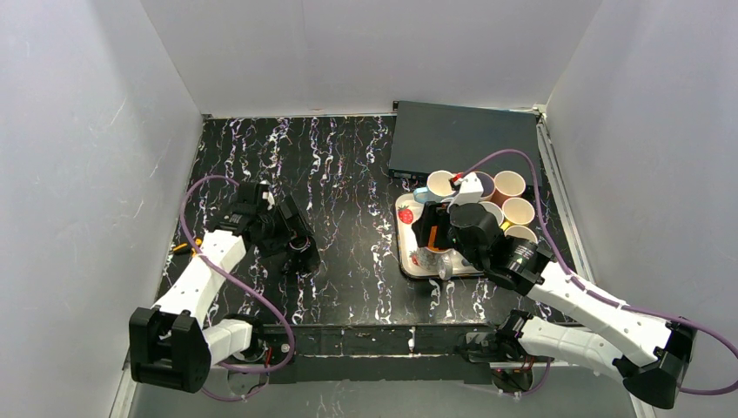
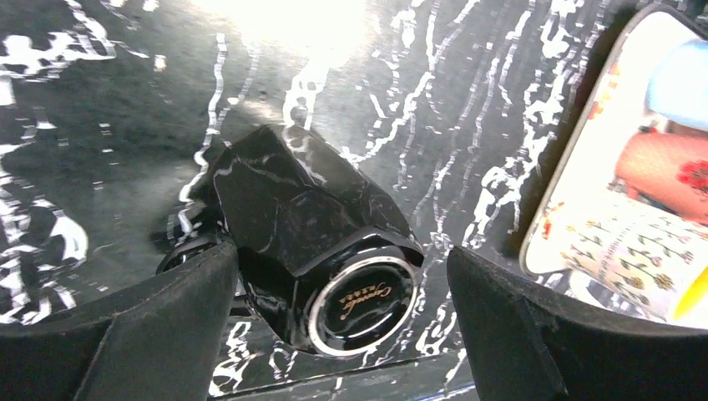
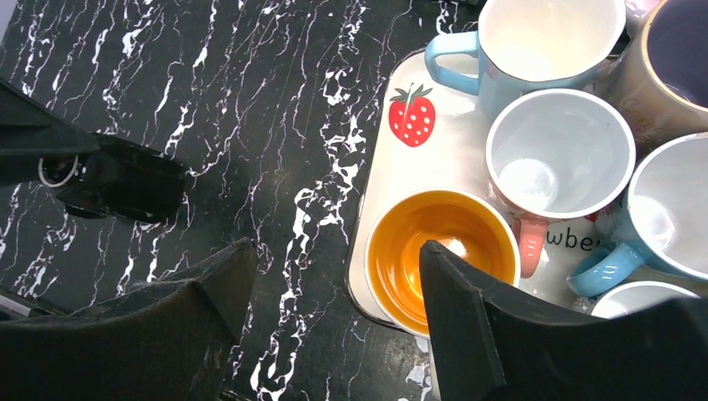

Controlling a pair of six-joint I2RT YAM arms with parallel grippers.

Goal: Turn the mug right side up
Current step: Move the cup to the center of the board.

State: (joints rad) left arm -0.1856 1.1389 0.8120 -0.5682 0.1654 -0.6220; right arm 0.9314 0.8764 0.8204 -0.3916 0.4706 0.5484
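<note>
The black faceted mug (image 2: 292,200) rests on the marbled table with its silver-ringed base turned up toward the left wrist camera; its mouth is hidden. It also shows in the top view (image 1: 305,255) and the right wrist view (image 3: 125,180). My left gripper (image 2: 342,259) is open around the mug. The left finger is close against the mug's side and the right finger stands apart. My right gripper (image 3: 334,251) is open and empty above the near left corner of the tray (image 3: 392,159). One of its fingers is over an orange-lined mug (image 3: 417,234).
The white strawberry tray (image 1: 405,252) at right centre holds several upright mugs, such as a white one (image 3: 559,154) and a blue-handled one (image 3: 534,42). A flat black box (image 1: 461,139) lies at the back right. White walls enclose the table.
</note>
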